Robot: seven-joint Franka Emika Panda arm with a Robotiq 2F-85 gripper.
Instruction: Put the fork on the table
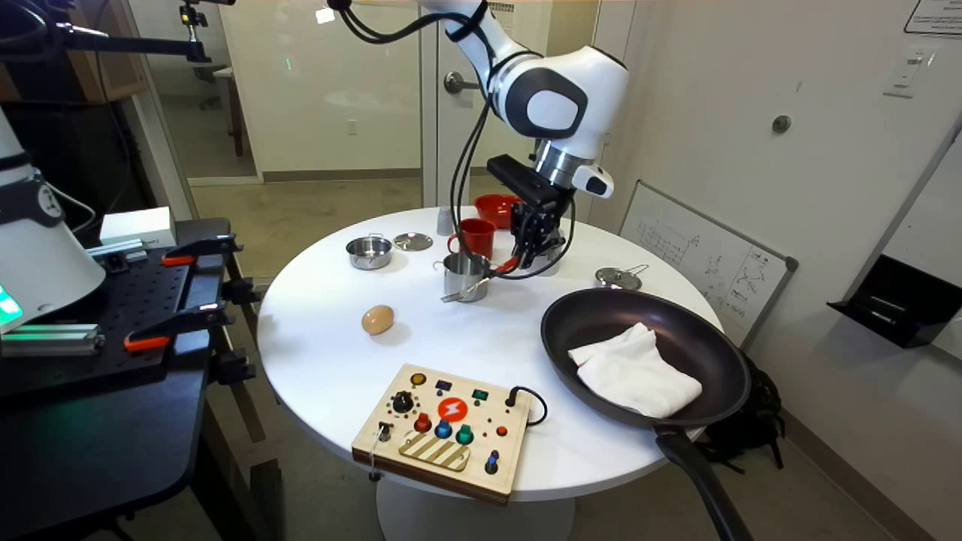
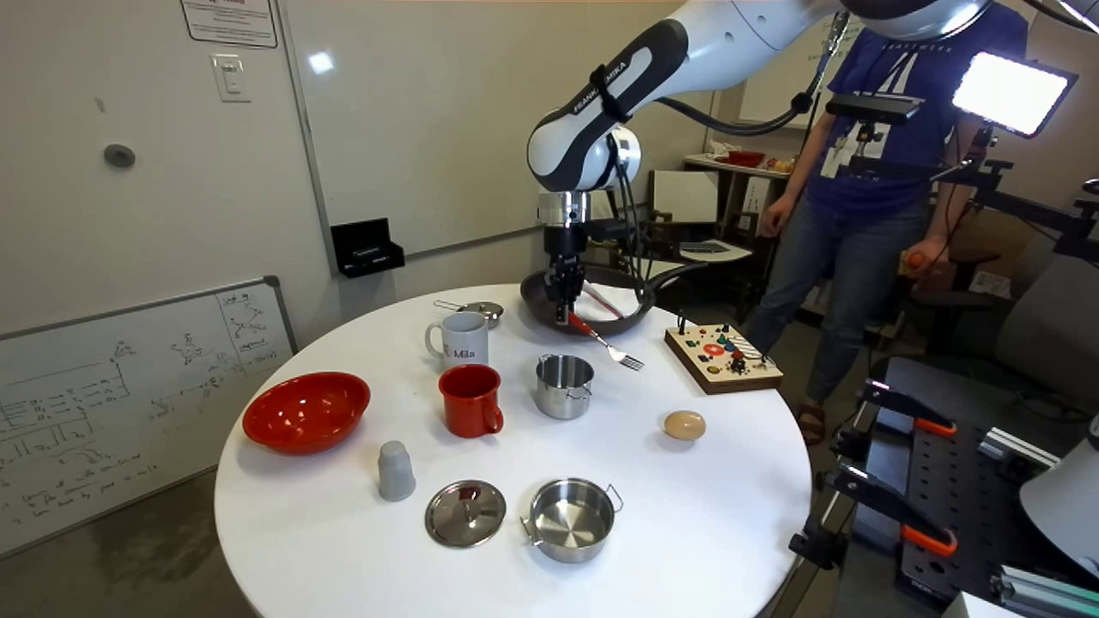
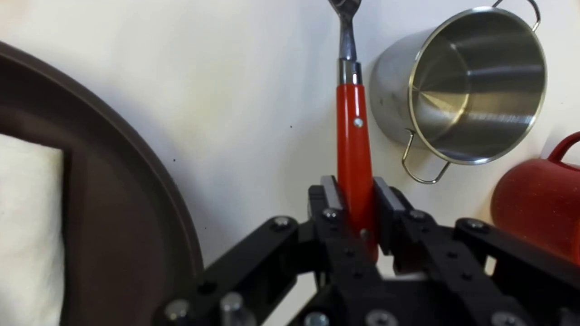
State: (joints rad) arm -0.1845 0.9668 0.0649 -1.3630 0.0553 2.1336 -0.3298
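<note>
The fork (image 2: 606,344) has a red handle and a metal head with tines. My gripper (image 3: 355,194) is shut on the red handle of the fork (image 3: 351,131), near its butt end. The tines are out of the wrist view but show in an exterior view (image 1: 460,294). The fork slants past the steel cup (image 2: 562,390), beside it and apart from it in the wrist view. The round white table (image 1: 466,346) lies under the fork. The fork looks close above the tabletop; I cannot tell whether the tines touch it.
A black pan (image 1: 721,391) with a white cloth (image 1: 639,376) stands beside the gripper. A red mug (image 2: 470,402), a grey mug (image 2: 464,336) and a red bowl (image 2: 306,414) are nearby. An egg (image 1: 377,319) and a wooden knob board (image 1: 443,436) also lie on the table.
</note>
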